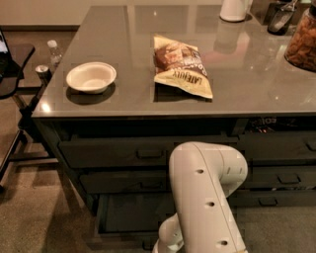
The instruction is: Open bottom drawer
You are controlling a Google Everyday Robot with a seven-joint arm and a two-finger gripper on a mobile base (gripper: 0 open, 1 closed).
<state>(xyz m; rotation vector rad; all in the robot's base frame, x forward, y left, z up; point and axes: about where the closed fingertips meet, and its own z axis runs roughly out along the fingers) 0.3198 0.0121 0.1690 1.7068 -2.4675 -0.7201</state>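
Observation:
The bottom drawer (129,213) of the left stack is pulled out, and its shallow dark interior shows below the two taller-fronted drawers (123,152). Its front edge runs along the bottom of the view (118,238). My white arm (207,197) rises in front of the stack and bends down toward the drawer's front. The gripper itself is hidden below the arm and the bottom edge of the view.
On the grey countertop (123,39) lie a white bowl (91,77) and a chip bag (180,65). A white jug (235,9) and a snack jar (302,40) stand at the back right. A small black table with a laptop stands left, a bottle beside it. A neighbouring drawer stack (281,173) is on the right.

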